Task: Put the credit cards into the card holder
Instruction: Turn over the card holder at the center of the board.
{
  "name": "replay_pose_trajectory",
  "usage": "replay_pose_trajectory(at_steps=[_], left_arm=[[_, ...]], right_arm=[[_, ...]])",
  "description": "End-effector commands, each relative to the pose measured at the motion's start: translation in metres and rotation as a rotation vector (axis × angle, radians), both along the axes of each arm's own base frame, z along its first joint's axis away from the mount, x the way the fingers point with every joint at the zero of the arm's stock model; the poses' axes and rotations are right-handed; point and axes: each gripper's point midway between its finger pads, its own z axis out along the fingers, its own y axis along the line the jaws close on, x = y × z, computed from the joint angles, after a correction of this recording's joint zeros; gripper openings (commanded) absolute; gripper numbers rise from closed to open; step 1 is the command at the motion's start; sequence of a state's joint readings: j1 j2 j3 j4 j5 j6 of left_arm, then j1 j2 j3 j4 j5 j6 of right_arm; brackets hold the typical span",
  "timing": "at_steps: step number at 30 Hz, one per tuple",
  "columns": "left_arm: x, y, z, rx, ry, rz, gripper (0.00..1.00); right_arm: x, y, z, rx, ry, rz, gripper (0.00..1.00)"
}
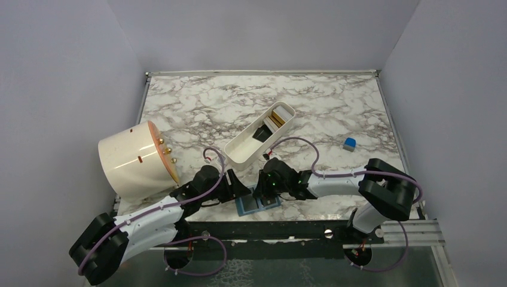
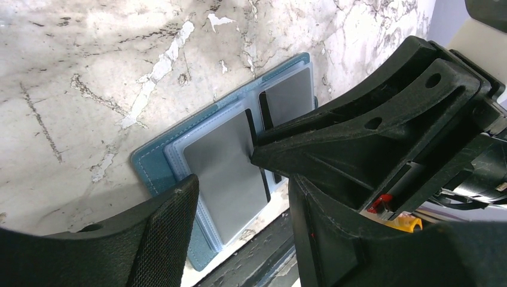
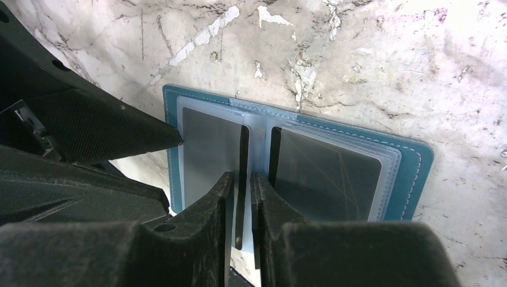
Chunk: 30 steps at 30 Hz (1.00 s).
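The teal card holder [image 1: 258,204] lies open at the table's near edge, clear pockets up; it also shows in the left wrist view [image 2: 155,170] and the right wrist view [image 3: 412,173]. A grey card [image 3: 209,143] sits in its left pocket and a dark card [image 3: 329,173] in its right pocket. My right gripper [image 3: 242,191] is over the fold, shut on a black card [image 3: 240,155] seen edge-on. My left gripper [image 2: 239,239] is open; one fingertip [image 3: 170,136] touches the holder's left edge. More cards [image 1: 274,119] lie in the white tray.
The long white tray [image 1: 239,156] lies diagonally just behind both grippers. A cream cylinder [image 1: 134,160] lies on its side at the left. A small blue cube [image 1: 350,143] sits at the right. The holder's near side lies just short of the table's front edge.
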State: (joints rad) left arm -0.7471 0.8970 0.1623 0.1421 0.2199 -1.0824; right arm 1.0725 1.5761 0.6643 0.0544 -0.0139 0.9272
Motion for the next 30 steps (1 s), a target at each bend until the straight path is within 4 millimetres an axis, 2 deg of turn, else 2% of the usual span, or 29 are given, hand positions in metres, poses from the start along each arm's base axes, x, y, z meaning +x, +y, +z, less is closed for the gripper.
replay_pose_trajectory(at_steps=[1, 13, 22, 30], left_arm=[[0.0001, 0.0012, 0.0051, 0.008, 0.003, 0.001, 0.59], [-0.0081, 0.0082, 0.0047, 0.028, 0.03, 0.001, 0.61], [-0.0061, 0.002, 0.0086, -0.034, 0.009, 0.003, 0.61], [-0.0061, 0.0039, 0.0004, -0.008, 0.033, 0.012, 0.61]], right_arm=[[-0.0111, -0.0062, -0.0169, -0.027, 0.043, 0.012, 0.16], [-0.0099, -0.0074, -0.0141, -0.023, 0.039, 0.0, 0.16], [-0.0126, -0.0072, -0.0168, -0.016, 0.049, 0.006, 0.16], [-0.0134, -0.0069, -0.0168, -0.01, 0.051, 0.007, 0.16]])
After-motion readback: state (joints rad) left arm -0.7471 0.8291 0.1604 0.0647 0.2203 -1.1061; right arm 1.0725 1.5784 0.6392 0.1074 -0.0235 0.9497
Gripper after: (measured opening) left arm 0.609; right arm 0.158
